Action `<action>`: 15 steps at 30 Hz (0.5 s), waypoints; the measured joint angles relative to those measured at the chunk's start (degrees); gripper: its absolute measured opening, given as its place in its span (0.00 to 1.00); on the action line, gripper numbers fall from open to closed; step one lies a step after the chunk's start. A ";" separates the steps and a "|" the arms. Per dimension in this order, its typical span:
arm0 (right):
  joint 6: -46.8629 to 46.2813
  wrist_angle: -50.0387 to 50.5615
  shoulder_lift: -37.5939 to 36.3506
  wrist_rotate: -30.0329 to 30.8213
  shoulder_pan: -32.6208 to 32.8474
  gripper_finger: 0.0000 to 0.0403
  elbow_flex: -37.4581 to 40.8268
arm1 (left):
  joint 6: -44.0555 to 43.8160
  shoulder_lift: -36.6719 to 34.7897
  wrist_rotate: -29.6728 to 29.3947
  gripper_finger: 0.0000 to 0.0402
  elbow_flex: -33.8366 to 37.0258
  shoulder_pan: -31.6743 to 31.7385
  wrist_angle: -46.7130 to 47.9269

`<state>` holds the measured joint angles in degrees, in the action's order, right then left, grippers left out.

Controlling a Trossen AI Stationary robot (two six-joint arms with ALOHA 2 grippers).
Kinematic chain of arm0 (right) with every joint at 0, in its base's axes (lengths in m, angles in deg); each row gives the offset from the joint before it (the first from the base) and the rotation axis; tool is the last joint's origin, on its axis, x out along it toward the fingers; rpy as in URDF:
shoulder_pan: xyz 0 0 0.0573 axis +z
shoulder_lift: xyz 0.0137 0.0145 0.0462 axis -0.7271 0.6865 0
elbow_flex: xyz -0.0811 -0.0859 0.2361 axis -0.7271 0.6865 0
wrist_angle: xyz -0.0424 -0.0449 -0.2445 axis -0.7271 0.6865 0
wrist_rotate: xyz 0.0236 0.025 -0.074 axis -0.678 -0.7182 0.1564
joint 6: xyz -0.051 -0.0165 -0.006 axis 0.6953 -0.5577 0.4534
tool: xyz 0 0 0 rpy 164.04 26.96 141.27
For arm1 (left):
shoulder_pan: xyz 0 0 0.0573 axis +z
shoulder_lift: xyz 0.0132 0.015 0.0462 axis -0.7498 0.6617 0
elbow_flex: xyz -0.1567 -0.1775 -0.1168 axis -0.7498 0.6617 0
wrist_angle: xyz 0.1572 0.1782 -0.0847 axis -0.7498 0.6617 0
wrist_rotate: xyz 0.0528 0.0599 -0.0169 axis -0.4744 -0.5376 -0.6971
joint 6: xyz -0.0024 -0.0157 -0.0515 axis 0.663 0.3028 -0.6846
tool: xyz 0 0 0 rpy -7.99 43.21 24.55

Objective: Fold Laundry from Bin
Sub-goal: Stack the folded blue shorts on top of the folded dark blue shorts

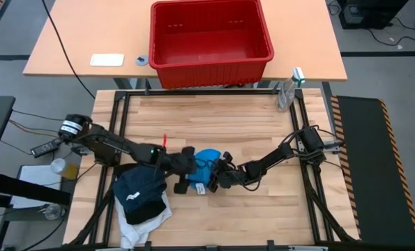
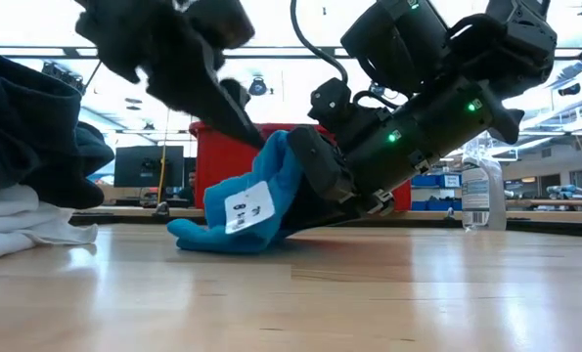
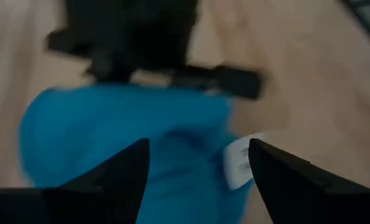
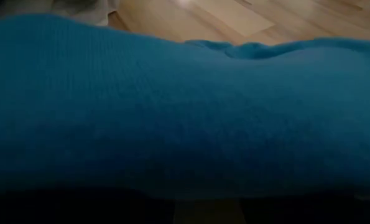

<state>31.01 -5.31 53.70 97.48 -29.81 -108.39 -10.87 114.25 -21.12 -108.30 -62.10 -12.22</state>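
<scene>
The red bin (image 1: 210,40) sat at twelve o'clock on the far tan table (image 1: 68,56), well apart from the work. A clear bottle (image 1: 288,90) stood at the wooden table's (image 1: 214,118) two o'clock corner. At seven o'clock lay a heap of clothes, a dark navy garment (image 1: 139,189) on top of a white one (image 1: 141,224).

The small blue garment (image 1: 207,167) lay bunched near the table's centre, between the two grippers, its white tag (image 2: 248,208) facing the low camera. It was too crumpled to show a long axis.

The left gripper (image 3: 197,171) hung at its nine o'clock side, fingers spread wide, holding nothing. The right gripper (image 1: 217,176) pressed in from three o'clock, partly closed with blue cloth filling its wrist view; whether it held the cloth could not be told.
</scene>
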 joint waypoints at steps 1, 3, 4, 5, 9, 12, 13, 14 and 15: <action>0.02 0.02 0.00 0.00 0.00 0.37 0.00 | -0.02 -0.24 0.18 0.68 0.38 0.97 0.79; 0.04 -0.04 0.00 -0.03 0.00 0.37 0.00 | -0.15 -0.42 1.20 0.67 1.24 3.09 1.77; 0.04 -0.04 0.00 -0.17 0.00 0.37 0.00 | -0.74 -0.40 1.50 0.66 1.54 4.16 1.87; 0.04 -0.07 0.00 -0.46 0.00 0.37 0.00 | -1.30 -0.39 1.58 0.65 1.69 5.40 1.77; 0.06 -0.07 0.00 -1.44 0.00 0.37 0.00 | -3.76 1.53 1.69 0.63 1.75 10.65 1.23; 0.36 -0.13 0.00 -1.48 0.00 0.37 0.00 | -4.11 4.43 3.48 0.62 1.77 13.03 0.29; 0.40 -0.11 0.00 -1.47 0.00 0.37 0.00 | -4.12 5.47 5.37 0.63 1.75 13.14 -0.04; 0.47 -0.11 0.00 -1.49 0.00 0.37 0.00 | -4.09 6.57 7.37 0.63 1.75 13.00 -0.10; 0.52 -0.13 0.00 -1.65 0.00 0.37 0.00 | -4.06 7.59 8.83 0.64 1.76 12.69 -0.05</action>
<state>31.52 -5.44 53.70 95.83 -29.81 -108.39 -14.93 121.84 -12.29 -106.54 -49.41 -12.26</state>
